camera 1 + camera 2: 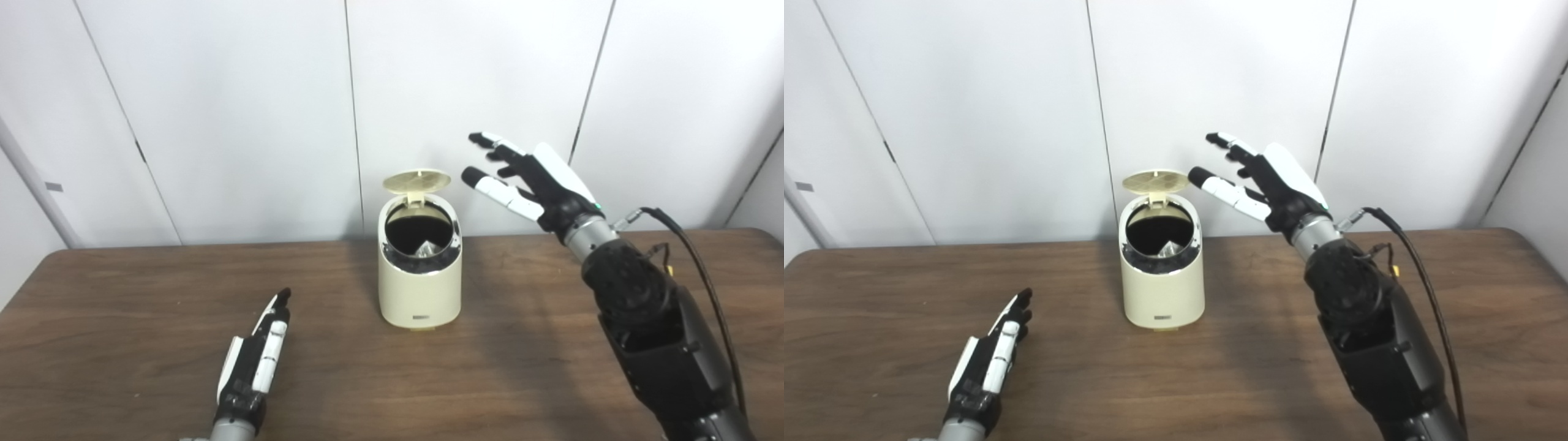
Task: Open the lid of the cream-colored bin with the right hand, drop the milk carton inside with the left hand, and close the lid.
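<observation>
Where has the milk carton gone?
It seems to sit inside the open cream-colored bin mid-table: a pale corner of the milk carton shows in the dark opening, below the raised lid.

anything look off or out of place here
Nothing is spilled or broken. The bin stands upright on the table with its lid flipped up, and a pale crumpled shape lies inside, likely the carton. Both hands are empty: the right hand is raised beside the lid, and the left hand is low.
</observation>
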You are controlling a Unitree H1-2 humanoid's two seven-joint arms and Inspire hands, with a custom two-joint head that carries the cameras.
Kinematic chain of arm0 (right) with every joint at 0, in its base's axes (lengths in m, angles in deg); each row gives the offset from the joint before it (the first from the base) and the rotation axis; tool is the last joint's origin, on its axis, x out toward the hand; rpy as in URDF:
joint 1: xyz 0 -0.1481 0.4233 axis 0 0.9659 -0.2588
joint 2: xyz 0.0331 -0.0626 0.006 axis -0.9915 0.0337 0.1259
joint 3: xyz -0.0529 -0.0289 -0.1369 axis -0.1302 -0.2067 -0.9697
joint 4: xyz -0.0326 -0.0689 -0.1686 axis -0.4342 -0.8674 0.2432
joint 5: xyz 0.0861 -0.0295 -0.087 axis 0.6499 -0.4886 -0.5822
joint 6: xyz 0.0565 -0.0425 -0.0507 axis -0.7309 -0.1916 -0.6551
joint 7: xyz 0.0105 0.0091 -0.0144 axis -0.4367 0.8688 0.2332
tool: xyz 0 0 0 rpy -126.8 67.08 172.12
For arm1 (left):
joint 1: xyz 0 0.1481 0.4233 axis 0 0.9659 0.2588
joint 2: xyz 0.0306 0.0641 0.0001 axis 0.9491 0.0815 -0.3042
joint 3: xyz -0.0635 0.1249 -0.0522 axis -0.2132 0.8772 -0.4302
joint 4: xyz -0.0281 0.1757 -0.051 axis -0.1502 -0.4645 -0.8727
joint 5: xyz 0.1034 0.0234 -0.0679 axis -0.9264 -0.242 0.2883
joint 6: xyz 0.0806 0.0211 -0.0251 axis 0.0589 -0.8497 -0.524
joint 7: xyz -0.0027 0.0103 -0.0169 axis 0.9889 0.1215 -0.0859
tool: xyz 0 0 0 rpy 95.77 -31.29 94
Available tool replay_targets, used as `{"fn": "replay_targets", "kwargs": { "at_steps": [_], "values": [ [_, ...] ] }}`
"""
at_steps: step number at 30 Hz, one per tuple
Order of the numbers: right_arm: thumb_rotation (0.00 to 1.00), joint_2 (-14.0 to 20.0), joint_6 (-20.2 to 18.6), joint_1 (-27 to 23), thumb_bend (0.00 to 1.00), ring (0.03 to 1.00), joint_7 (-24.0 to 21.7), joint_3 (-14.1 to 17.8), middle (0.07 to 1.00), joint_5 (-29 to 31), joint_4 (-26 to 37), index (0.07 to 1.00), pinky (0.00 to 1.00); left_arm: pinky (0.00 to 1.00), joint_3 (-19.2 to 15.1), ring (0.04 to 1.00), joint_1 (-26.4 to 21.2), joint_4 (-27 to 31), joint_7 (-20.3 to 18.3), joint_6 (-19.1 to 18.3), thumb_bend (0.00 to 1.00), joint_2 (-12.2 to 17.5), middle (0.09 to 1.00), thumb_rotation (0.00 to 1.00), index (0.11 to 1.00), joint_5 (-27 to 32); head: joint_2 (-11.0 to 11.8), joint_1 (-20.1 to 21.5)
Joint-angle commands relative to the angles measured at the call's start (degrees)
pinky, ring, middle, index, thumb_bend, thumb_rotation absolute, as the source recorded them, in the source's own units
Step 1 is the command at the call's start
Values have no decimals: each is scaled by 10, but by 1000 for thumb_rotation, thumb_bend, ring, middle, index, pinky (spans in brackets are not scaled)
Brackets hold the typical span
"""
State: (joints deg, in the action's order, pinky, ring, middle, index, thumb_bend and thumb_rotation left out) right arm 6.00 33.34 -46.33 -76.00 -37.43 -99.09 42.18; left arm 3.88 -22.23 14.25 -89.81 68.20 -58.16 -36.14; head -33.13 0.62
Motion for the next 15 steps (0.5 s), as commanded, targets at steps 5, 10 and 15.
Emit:
{"fn": "replay_targets", "kwargs": {
  "at_steps": [5, 10, 15],
  "values": [
    [1000, 26, 51, -70, 582, 884, -27, -45, 897, -33, -14, 890, 803, 985, 2, 982, 3, 4, 13, 17, 560, -11, 999, 1000, 998, -13, -3, -2],
    [998, 39, 60, -91, 635, 897, -53, -81, 887, -71, -25, 872, 818, 1000, 3, 995, 5, 10, 14, 12, 554, -14, 1000, 1000, 998, -16, -7, -3],
    [1000, 46, 50, -97, 656, 923, -84, -105, 882, -112, -16, 864, 855, 992, 4, 987, 4, 12, 15, 13, 555, -15, 1000, 1000, 991, -17, -5, -5]
  ]
}}
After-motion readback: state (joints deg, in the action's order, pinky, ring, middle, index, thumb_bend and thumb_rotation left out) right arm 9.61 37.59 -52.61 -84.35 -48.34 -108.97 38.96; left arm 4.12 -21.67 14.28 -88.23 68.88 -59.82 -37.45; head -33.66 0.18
